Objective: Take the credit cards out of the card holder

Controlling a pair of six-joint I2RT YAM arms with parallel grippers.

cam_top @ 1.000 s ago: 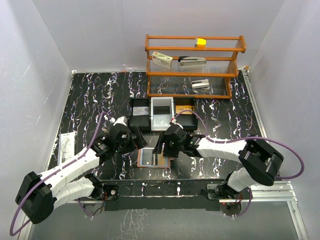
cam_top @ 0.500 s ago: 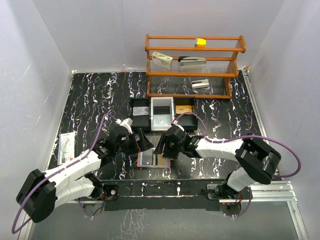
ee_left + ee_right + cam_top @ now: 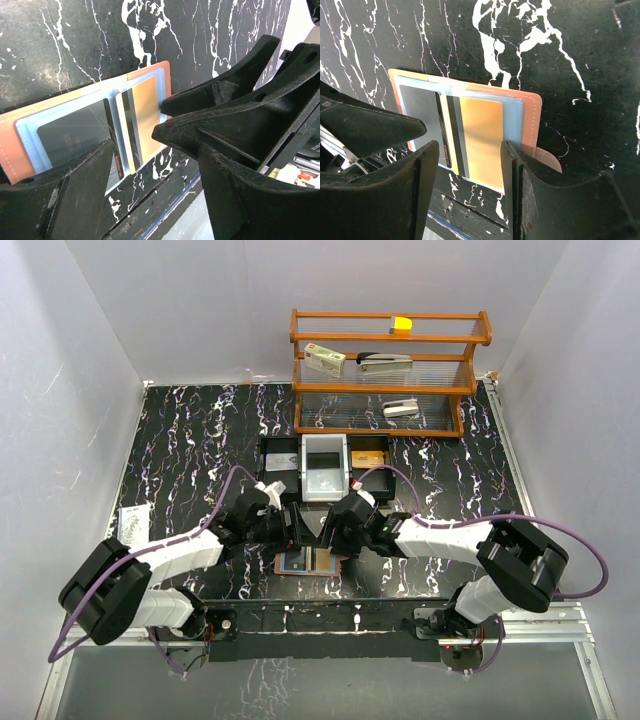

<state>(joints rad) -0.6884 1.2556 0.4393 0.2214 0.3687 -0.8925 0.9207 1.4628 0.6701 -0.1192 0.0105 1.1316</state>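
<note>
Salmon card holder [image 3: 527, 110] open flat under left pincer [image 3: 131, 141], right pincer [image 3: 470, 147]; both parted, empty.

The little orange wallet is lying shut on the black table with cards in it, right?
Not quite. The wallet is lying open, not shut. The right wrist view shows its pale blue inside, with a gold card and a dark card in the pockets. It does lie on the black table.
</note>
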